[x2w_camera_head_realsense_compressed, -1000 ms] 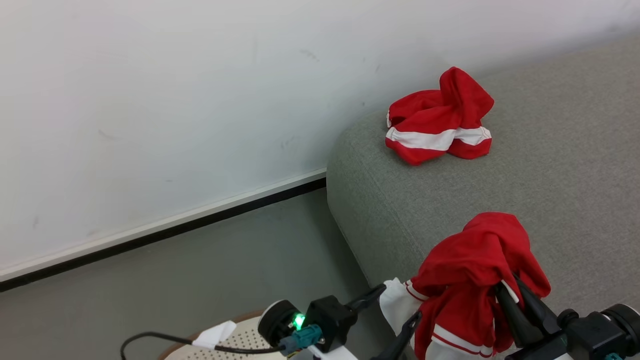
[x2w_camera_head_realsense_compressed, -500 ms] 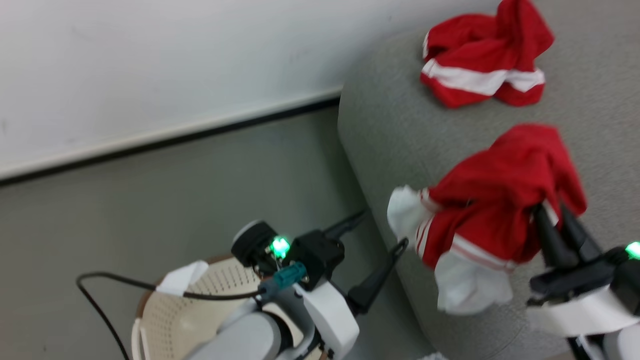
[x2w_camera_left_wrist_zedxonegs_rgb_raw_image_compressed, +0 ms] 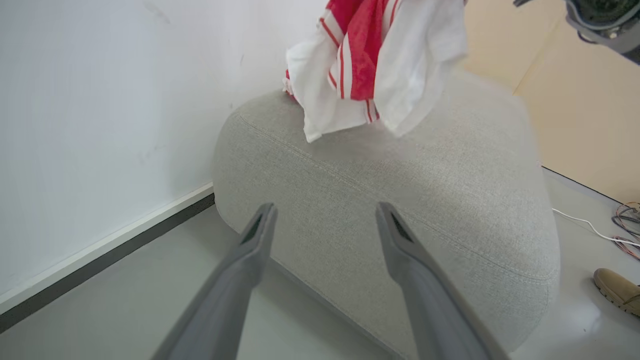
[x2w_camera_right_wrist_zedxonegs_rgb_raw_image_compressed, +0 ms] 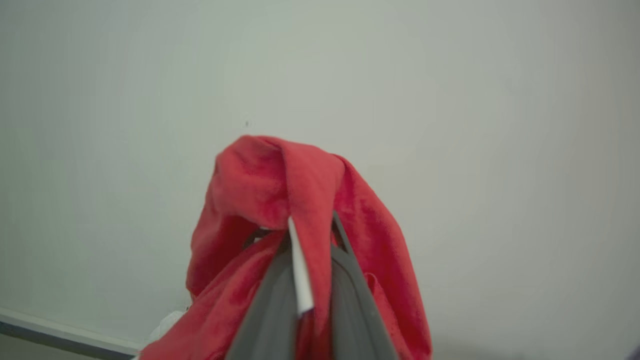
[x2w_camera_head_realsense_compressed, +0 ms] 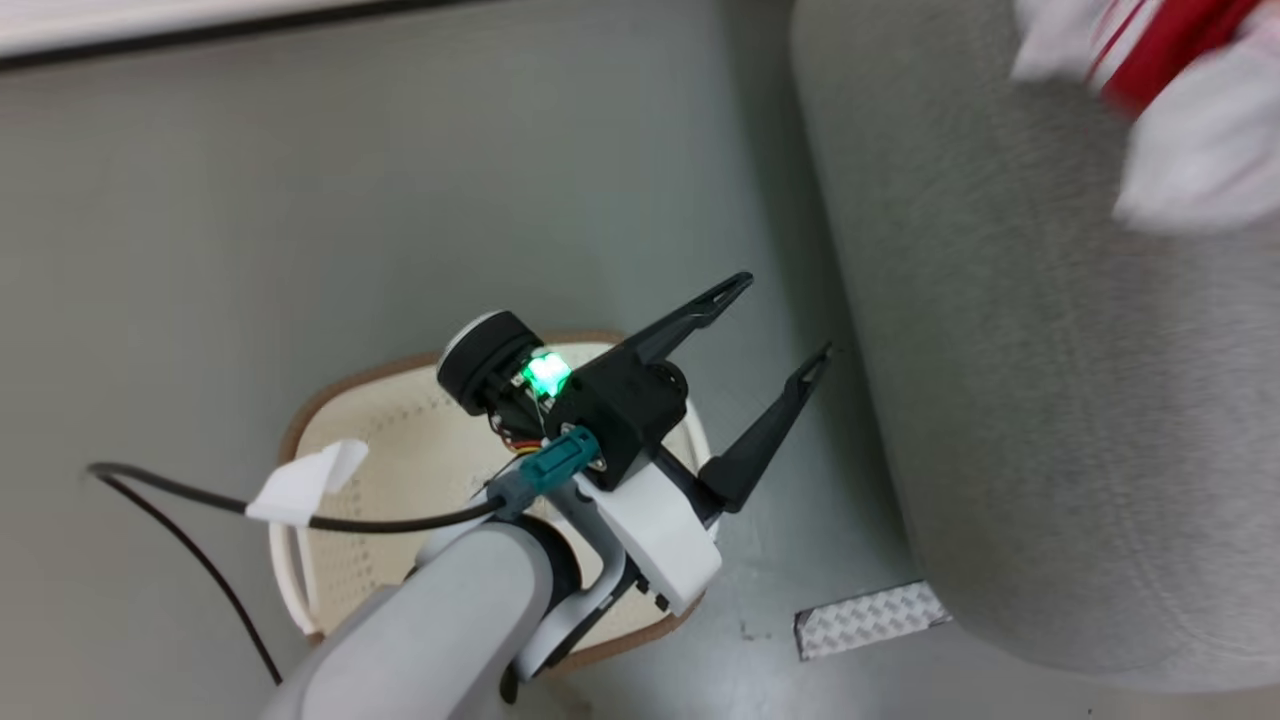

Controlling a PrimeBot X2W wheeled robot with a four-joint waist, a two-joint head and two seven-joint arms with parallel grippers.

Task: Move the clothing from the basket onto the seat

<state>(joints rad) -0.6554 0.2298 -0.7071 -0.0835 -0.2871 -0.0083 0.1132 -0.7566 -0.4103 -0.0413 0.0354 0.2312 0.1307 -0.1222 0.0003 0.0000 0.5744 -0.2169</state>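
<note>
In the right wrist view my right gripper (x2w_camera_right_wrist_zedxonegs_rgb_raw_image_compressed: 312, 235) is shut on the red clothing (x2w_camera_right_wrist_zedxonegs_rgb_raw_image_compressed: 300, 190), which drapes over both fingers, its white label (x2w_camera_right_wrist_zedxonegs_rgb_raw_image_compressed: 300, 270) between them. The left wrist view shows that clothing (x2w_camera_left_wrist_zedxonegs_rgb_raw_image_compressed: 370, 65) hanging, white panels down, just above the grey seat (x2w_camera_left_wrist_zedxonegs_rgb_raw_image_compressed: 400, 190). In the head view it is a blur (x2w_camera_head_realsense_compressed: 1180, 90) at the top right over the seat (x2w_camera_head_realsense_compressed: 1050, 400). My left gripper (x2w_camera_head_realsense_compressed: 778, 325) is open, holding nothing, above the floor between the cream basket (x2w_camera_head_realsense_compressed: 400, 470) and the seat. My left arm hides part of the basket.
A white wall with a dark baseboard (x2w_camera_left_wrist_zedxonegs_rgb_raw_image_compressed: 100, 255) runs behind the seat. A patterned metal plate (x2w_camera_head_realsense_compressed: 870, 620) lies on the floor by the seat's base. A tan shoe (x2w_camera_left_wrist_zedxonegs_rgb_raw_image_compressed: 617, 290) and cables (x2w_camera_left_wrist_zedxonegs_rgb_raw_image_compressed: 627, 220) are on the floor beyond the seat.
The head camera has tilted down, so the basket has come further into view and the seat top has left it. The right gripper has stayed shut on the clothing, the left open.
</note>
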